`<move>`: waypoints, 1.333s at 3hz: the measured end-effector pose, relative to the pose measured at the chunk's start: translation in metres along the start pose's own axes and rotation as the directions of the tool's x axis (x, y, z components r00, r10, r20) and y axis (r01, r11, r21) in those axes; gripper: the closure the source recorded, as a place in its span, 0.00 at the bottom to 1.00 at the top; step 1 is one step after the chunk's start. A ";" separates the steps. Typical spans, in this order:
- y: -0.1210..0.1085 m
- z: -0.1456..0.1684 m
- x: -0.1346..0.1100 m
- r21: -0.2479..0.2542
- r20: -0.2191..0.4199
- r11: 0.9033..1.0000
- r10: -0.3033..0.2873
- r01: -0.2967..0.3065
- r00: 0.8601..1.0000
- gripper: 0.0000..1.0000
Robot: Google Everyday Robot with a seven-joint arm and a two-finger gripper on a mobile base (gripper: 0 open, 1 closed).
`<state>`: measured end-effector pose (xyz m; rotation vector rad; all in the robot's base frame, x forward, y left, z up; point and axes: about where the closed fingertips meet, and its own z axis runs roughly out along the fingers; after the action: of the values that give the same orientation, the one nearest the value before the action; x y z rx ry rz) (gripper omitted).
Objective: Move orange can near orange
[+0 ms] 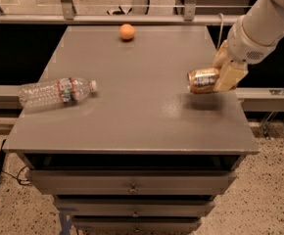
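The orange can (202, 80) lies sideways in my gripper (224, 71), lifted a little above the right side of the grey table (132, 116), with its shadow on the top below. The gripper is shut on the can from the right. The orange (127, 31) sits at the table's far edge, near the middle, well apart from the can.
A clear plastic water bottle (56, 92) lies on its side at the table's left edge. Drawers (132, 187) run below the table front. A rail with posts (66, 1) runs behind the table. My white arm (264, 21) reaches in from the upper right.
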<state>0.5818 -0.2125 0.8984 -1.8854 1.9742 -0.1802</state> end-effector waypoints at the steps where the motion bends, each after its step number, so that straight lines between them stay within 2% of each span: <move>1: -0.011 -0.029 0.020 0.103 0.043 0.971 0.211 -0.214 0.977 1.00; 2: -0.013 -0.030 0.020 0.108 0.060 0.946 0.301 -0.306 0.952 1.00; 3: -0.013 -0.030 0.020 0.107 0.059 0.947 0.299 -0.304 0.952 1.00; 4: -0.037 -0.023 0.010 0.145 0.091 0.946 0.280 -0.291 0.956 1.00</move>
<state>0.6077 -0.2290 0.9306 -1.4690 2.0923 -0.1777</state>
